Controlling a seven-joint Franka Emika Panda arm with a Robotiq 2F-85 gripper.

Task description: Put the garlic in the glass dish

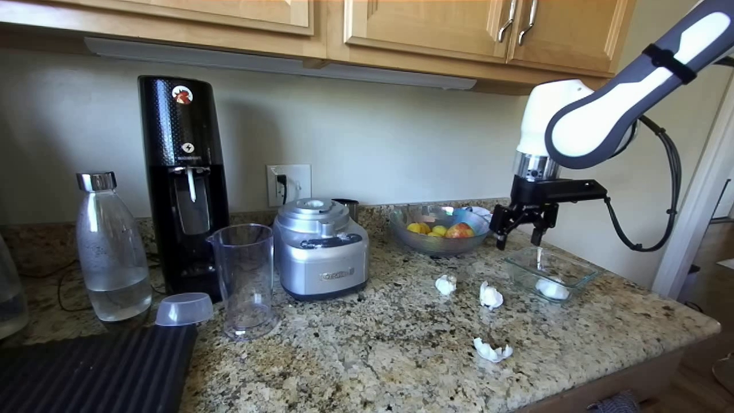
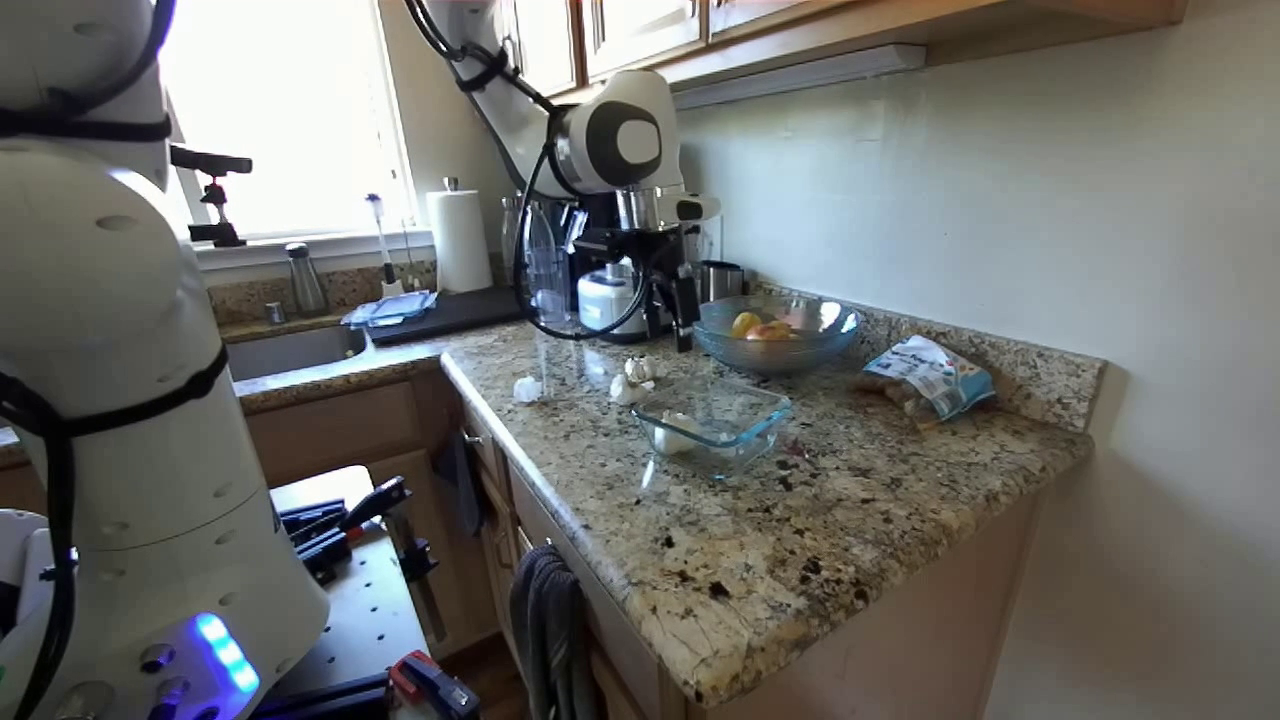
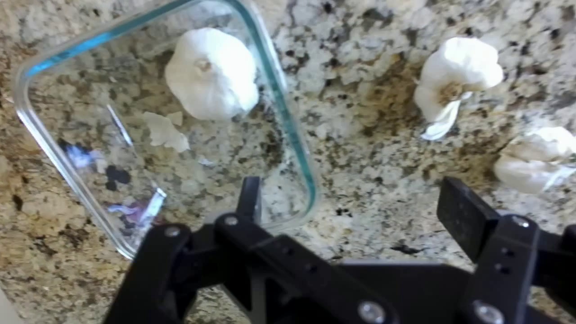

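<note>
At the far left of the bench, in an exterior view, lies a dark ribbed mat. Behind it stands a clear bottle with a metal cap, part filled, and next comes a tall black drinks machine. A small translucent lid lies near the mat's corner, and just right of that a clear beaker stands upright beside a silver food processor. Further along, near the wall, a wide glass bowl holds yellow and reddish fruit. In front of the bowl lies a garlic bulb; to its right, near but apart, lies a second bulb, both on the bench. Closer to the camera lies a curled papery white scrap. The arm slants down from the upper right, and the fingers hang above the bench, released, well apart and pointing downward. In the wrist view one of them shows in front of a corner of the glass dish. The dish, low and four-sided with rounded corners, stands furthest right. A third bulb rests inside it, near one corner, with thin pale flakes near it; whether that bulb touches the side, I cannot tell.
</note>
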